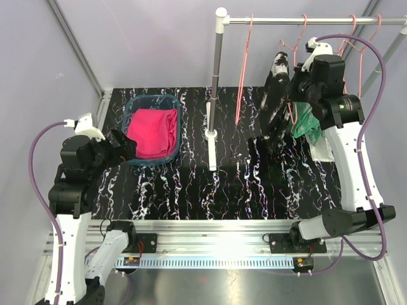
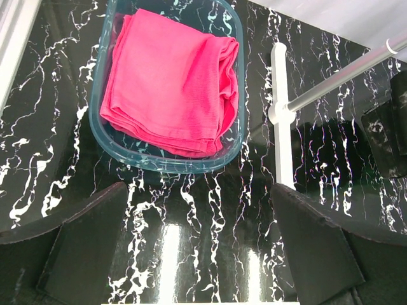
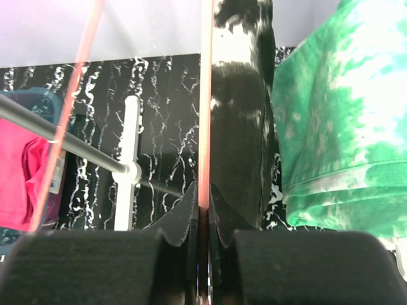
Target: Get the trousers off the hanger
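now right jaws pinch the pink hanger (image 3: 205,95) beside black speckled trousers (image 3: 238,159).

Remote log, room and fixtures as I see them:

1. Table top (image 1: 191,190): glossy black with white veining. A pale streak of light is reflected on it in the left wrist view.
2. Walls (image 1: 146,44): plain pale lilac-grey panels, left and back.
3. Metal frame strut (image 1: 74,44): slants up the left corner.
4. Aluminium rail (image 1: 210,230): runs along the near edge, with bright glare on the strip below it.
5. Clothes rack: grey upright pole (image 1: 217,76) on a white foot (image 1: 212,152), with 1 horizontal bar (image 1: 273,21) running right.
6. Grey surface (image 1: 254,289) below the rail (floor or shelf, I cannot tell).
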Controlling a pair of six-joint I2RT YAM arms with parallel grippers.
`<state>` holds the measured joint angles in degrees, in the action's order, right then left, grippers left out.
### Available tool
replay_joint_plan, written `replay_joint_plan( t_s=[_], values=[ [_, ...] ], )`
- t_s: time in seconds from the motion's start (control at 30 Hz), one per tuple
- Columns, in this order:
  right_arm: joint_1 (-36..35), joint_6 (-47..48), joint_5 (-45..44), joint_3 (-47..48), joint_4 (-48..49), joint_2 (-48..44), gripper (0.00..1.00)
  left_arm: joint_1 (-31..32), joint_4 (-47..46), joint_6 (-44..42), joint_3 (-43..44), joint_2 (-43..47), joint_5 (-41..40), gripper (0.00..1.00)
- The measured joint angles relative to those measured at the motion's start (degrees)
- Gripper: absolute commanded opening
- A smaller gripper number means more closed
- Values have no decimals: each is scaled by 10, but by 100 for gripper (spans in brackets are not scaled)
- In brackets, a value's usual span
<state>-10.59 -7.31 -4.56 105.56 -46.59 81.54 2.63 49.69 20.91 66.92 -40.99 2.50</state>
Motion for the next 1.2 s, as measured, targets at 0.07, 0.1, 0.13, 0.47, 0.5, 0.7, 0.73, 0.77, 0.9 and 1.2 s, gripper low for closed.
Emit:
replay_joint_plan(
  t_s=[0.07, 0.1, 0.13, 0.47, 0.5, 0.7, 0.73, 0.77, 0.9, 1.2],
  values=[
    [0, 0, 8, 15, -8, 6, 0, 0, 0, -1, 0, -3, 4, 99],
    [0, 0, 12, 28, -16, 12, 0, 0, 0, -2, 1, -6, 8, 99],
    [0, 0, 13, 38, -21, 16, 0, 1, 0, -2, 2, -9, 10, 99],
    [0, 0, 28, 138, -59, 46, 0, 12, -6, -6, 31, -48, 44, 99],
    [0, 0, 28, 142, -64, 46, 0, 13, -8, -6, 33, -49, 48, 99],
    [0, -3, 42, 148, -62, 46, 0, 70, -20, -9, 61, -63, 52, 99],
    [0, -3, 43, 148, -60, 46, 0, 90, -23, -10, 68, -68, 47, 99],
    [0, -3, 43, 148, -58, 46, 0, 112, -25, -10, 76, -73, 40, 99],
    [0, -3, 47, 148, -49, 43, 0, 196, -38, -10, 97, -90, 0, 99],
    [0, -3, 53, 148, -24, 15, 0, 337, -64, -10, 143, -127, -94, 99]
  ],
)
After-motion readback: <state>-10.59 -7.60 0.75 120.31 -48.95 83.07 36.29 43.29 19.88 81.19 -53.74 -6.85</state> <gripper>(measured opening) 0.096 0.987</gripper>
